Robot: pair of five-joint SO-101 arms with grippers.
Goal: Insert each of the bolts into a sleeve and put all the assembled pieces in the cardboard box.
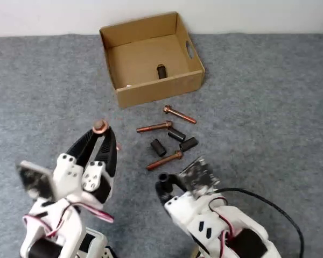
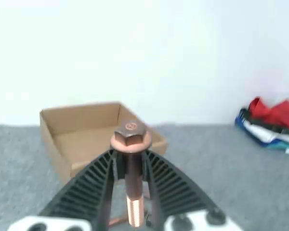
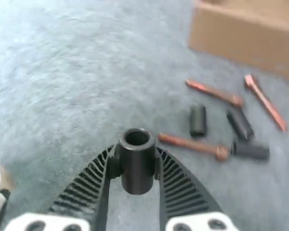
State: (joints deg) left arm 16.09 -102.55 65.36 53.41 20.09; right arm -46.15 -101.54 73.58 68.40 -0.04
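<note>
Grey carpet covers the table. At the far side sits the cardboard box, and one dark piece lies inside it. The left gripper is pinched tight on a copper bolt, with the bolt's head up. The right gripper squeezes a black sleeve, with its hole facing up. Between the arms and the box lie three more bolts and three more sleeves, close together on the carpet.
</note>
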